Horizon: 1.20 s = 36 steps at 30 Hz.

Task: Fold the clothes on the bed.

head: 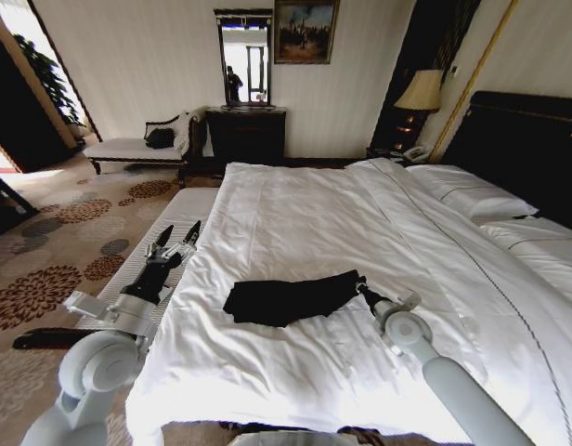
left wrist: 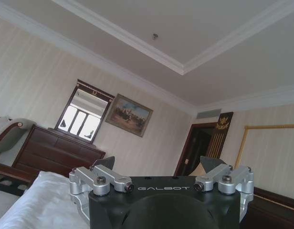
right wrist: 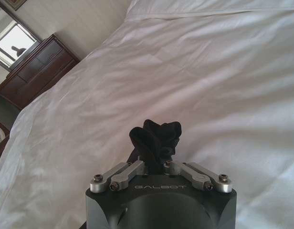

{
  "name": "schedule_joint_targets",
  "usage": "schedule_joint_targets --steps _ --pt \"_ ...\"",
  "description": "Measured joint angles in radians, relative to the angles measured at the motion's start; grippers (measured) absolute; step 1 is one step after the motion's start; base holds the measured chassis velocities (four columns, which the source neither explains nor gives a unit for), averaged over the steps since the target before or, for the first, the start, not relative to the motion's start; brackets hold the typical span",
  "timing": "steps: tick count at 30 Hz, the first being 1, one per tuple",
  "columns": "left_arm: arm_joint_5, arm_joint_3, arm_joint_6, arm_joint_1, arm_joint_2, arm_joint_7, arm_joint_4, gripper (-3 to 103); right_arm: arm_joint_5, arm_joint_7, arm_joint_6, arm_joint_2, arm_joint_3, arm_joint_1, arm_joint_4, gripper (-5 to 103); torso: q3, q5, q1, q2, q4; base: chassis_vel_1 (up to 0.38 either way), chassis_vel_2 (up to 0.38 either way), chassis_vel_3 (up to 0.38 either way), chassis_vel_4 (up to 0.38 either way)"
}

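Right gripper (head: 359, 285) clamped on black T-shirt (head: 286, 299) edge | shirt folded, bunched on bed (head: 305, 214) | left gripper (head: 175, 236) apart

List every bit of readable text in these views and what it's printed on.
"GALBOT": on the black body of the left gripper, left wrist view.
"GALBOT": on the black body of the right gripper, right wrist view, whose fingers are shut on the black T-shirt.
T-shirt: no lettering can be seen on the bunched cloth.
Painting on the wall: no readable text.
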Motion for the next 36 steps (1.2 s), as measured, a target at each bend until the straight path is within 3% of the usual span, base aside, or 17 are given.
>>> schedule_joint_targets --steps 9,13,14,15,22,36 --pt "-0.003 -0.001 0.000 -0.008 0.000 -0.001 0.000 100 -0.048 -0.004 0.001 0.008 -0.024 0.012 0.013 7 0.000 0.0002 0.000 0.000 0.0001 0.000 0.000 0.000 0.000" --pt "-0.015 -0.022 0.000 -0.013 0.007 -0.002 -0.001 100 -0.132 -0.066 0.007 0.007 -0.078 0.048 0.080 7 0.000 -0.0001 0.000 0.000 0.0004 0.000 0.000 0.000 0.000" --pt "-0.018 -0.025 0.000 -0.013 0.008 -0.003 -0.002 100 -0.155 -0.087 0.008 0.003 -0.096 0.059 0.094 7 0.000 0.0000 0.000 0.000 0.0004 0.000 0.000 0.000 0.000" --pt "-0.019 -0.028 0.000 -0.013 0.005 -0.003 -0.004 100 -0.220 -0.133 0.007 -0.005 -0.186 0.116 0.120 7 0.000 -0.0002 0.000 0.000 0.0003 0.000 0.000 0.000 0.000" --pt "-0.015 -0.023 0.000 -0.013 -0.001 -0.003 0.001 100 -0.288 -0.143 0.005 0.013 -0.356 0.175 0.100 7 0.000 -0.0001 0.000 0.000 0.0001 0.000 0.000 0.000 0.000" --pt "-0.006 -0.019 0.001 -0.014 -0.001 -0.003 0.011 100 -0.393 -0.208 0.048 0.086 -0.583 0.298 -0.004 7 0.000 -0.0001 0.000 0.000 0.0002 0.000 0.000 0.000 0.000"
